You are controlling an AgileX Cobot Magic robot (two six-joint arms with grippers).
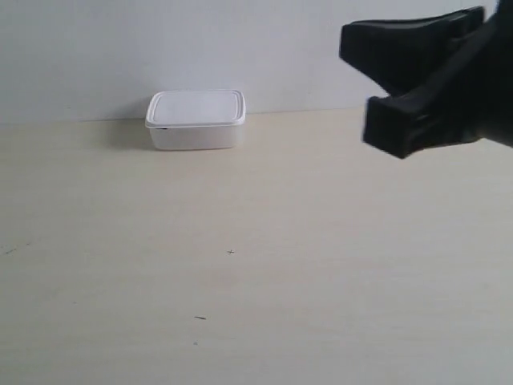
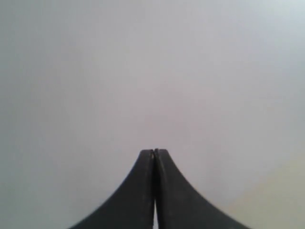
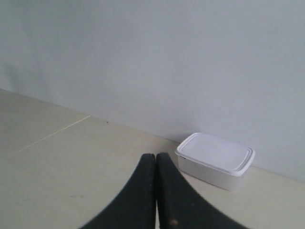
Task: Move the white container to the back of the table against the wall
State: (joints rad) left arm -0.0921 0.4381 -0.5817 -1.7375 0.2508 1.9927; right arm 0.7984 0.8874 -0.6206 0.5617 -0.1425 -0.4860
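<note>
The white container (image 1: 195, 119), lid on, stands on the table (image 1: 256, 265) at the back, close to the wall (image 1: 240, 40). The right wrist view also shows the white container (image 3: 215, 160), well beyond my right gripper (image 3: 156, 155), which is shut on nothing and clear of it. My left gripper (image 2: 155, 151) is shut and empty, facing only the plain wall (image 2: 143, 71). In the exterior view a black gripper (image 1: 361, 88) hangs large and close at the upper right, far from the container; I cannot tell which arm it belongs to.
A few tiny dark specks (image 1: 199, 318) mark the tabletop. A thin seam line (image 3: 52, 134) crosses the table in the right wrist view. A corner of the table (image 2: 286, 195) shows in the left wrist view.
</note>
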